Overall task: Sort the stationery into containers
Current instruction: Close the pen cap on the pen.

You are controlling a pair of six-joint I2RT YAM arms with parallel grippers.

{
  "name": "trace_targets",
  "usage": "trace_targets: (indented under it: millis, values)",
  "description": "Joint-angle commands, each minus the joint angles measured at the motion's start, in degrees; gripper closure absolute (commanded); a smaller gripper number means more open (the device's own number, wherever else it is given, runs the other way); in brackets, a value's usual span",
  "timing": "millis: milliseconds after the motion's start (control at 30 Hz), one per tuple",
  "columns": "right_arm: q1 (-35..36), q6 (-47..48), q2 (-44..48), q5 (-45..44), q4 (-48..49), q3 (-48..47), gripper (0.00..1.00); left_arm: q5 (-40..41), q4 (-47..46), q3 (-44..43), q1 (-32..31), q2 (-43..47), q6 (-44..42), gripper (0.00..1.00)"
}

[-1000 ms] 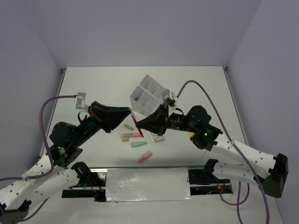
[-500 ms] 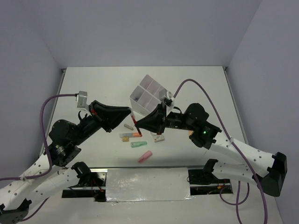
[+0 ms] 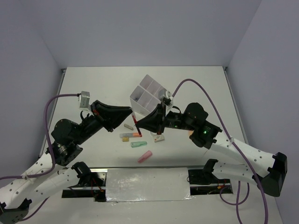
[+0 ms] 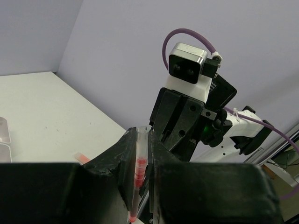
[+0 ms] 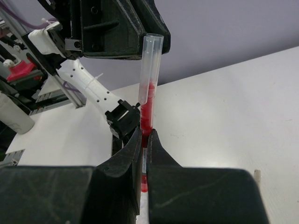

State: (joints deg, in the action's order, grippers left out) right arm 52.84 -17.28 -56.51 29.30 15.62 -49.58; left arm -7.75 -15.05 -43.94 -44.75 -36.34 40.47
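Observation:
A thin red pen (image 3: 137,126) with a clear cap stands tilted above the table, between both grippers. My left gripper (image 3: 131,112) is shut on its upper part; in the left wrist view (image 4: 140,136) the pen (image 4: 138,164) sits tight between the fingers. My right gripper (image 3: 140,126) is shut on its lower part; in the right wrist view (image 5: 145,136) the pen (image 5: 150,88) rises from the jaws. The translucent white divided box (image 3: 147,95) stands just behind. A pink marker (image 3: 145,156), a green marker (image 3: 138,144) and an orange marker (image 3: 131,135) lie on the table below.
A small eraser (image 3: 129,126) and other small items (image 3: 159,138) lie near the markers. The two arms meet tip to tip over the table's middle. A white panel (image 3: 147,184) lies along the near edge.
The left arm has edged slightly to the right. The red pen stays between both grippers at the same spot.

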Motion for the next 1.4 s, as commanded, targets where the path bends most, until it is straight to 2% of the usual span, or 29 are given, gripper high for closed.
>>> trace_targets:
  millis: [0, 133, 533, 800, 1367]
  values:
    - [-0.1, 1.2, 1.0, -1.4, 10.7, -6.3, 1.00, -3.0, 7.0, 3.0, -0.6, -2.3, -0.2, 1.00]
    - [0.0, 2.2, 1.0, -0.4, 12.2, -6.4, 1.00, -2.1, 7.8, 3.2, -0.9, -2.3, 0.6, 1.00]
    - [-0.3, 5.8, -0.7, -1.3, 7.4, -12.1, 1.00, -0.3, 9.3, 4.5, -4.2, -2.4, 0.8, 1.00]
    - [-0.9, 5.1, 0.0, -1.9, 7.6, -13.0, 1.00, 1.1, 12.2, 5.7, -4.4, -1.8, 0.0, 1.00]
    - [-1.8, 1.5, -1.2, -3.5, 14.3, -14.1, 1.00, 0.7, 8.5, 8.8, -5.0, -2.2, 2.2, 1.00]
